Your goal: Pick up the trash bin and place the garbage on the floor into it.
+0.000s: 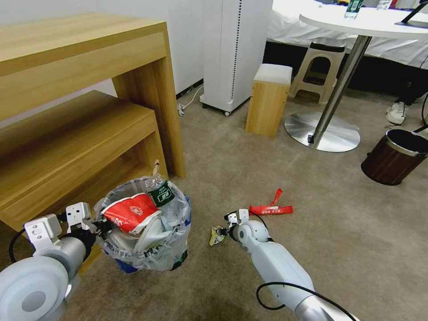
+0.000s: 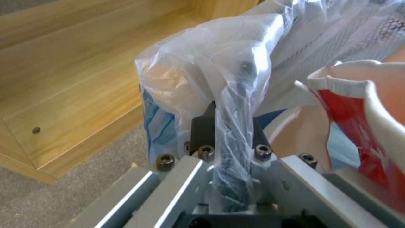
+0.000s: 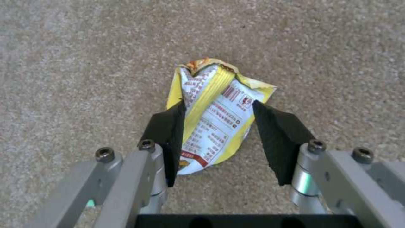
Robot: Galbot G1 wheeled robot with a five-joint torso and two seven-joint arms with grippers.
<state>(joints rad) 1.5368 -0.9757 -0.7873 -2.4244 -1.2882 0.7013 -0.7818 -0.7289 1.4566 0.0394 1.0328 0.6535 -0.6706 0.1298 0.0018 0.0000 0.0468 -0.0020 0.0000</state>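
Trash bin (image 1: 145,232): rim and clear liner pinched tight in left gripper (image 2: 227,126), jaws fully closed on it, so bin stayed beside pickup spot; stuffed with red cup (image 1: 131,211) and green-label bottle (image 1: 160,191).
Red wrapper (image 1: 271,208): on floor (image 1: 312,214) just beyond right gripper (image 3: 217,126).
Yellow wrapper (image 3: 213,117): between parted right pads (image 3: 274,139), straddled, seemingly not yet clamped.

Counted: two bins, one blue trash bin (image 1: 147,249) with clear liner and one brown wood-grain bin (image 1: 392,157). Two wrappers on the carpet: one red (image 1: 270,208), one yellow (image 3: 213,117). Two stools: one wooden (image 1: 268,99), one plastic (image 1: 319,71).
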